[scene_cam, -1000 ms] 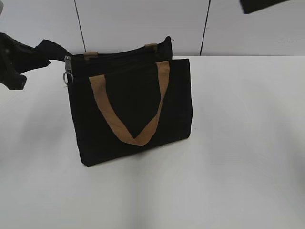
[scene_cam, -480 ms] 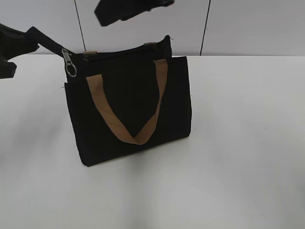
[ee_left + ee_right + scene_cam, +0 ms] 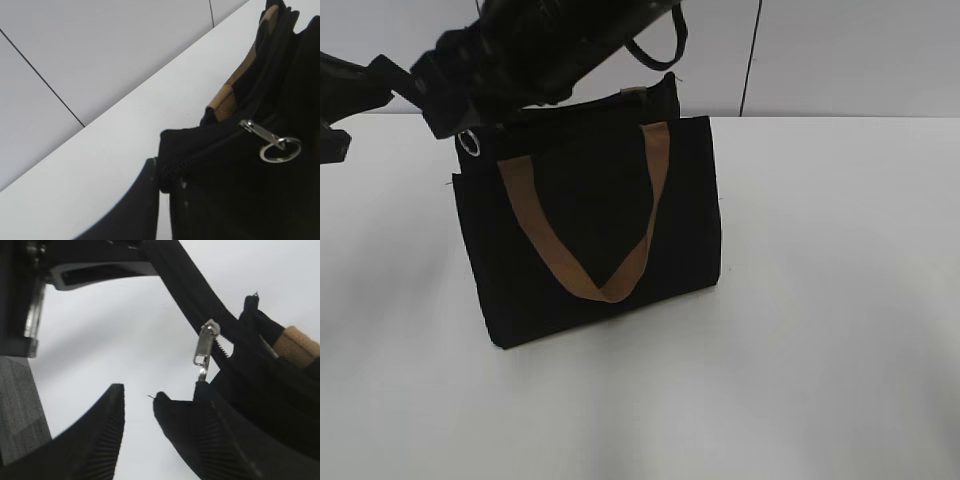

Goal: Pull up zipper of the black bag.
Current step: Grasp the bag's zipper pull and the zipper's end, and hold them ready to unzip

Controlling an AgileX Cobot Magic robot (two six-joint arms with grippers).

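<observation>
Black bag (image 3: 590, 230) stood on the tabletop (image 3: 820, 300), its zipper (image 3: 205, 347) not yet pulled: left hand (image 3: 160, 177) pinched the end tail, right hand (image 3: 137, 405) spread beside the tab.

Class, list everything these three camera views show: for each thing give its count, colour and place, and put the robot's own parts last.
black bag: one, black fabric, upright on the table, left of centre.
handles: two, tan; one hangs down the front, the other shows only at the top edge.
zipper: one, black, along the bag's top edge.
pull tab: one, silver with a ring, at the bag's left end.
table: one, white.
wall: white panels with dark seams, behind.
left gripper: black, holding the bag's left end tail.
right gripper: black, open beside the pull tab.
</observation>
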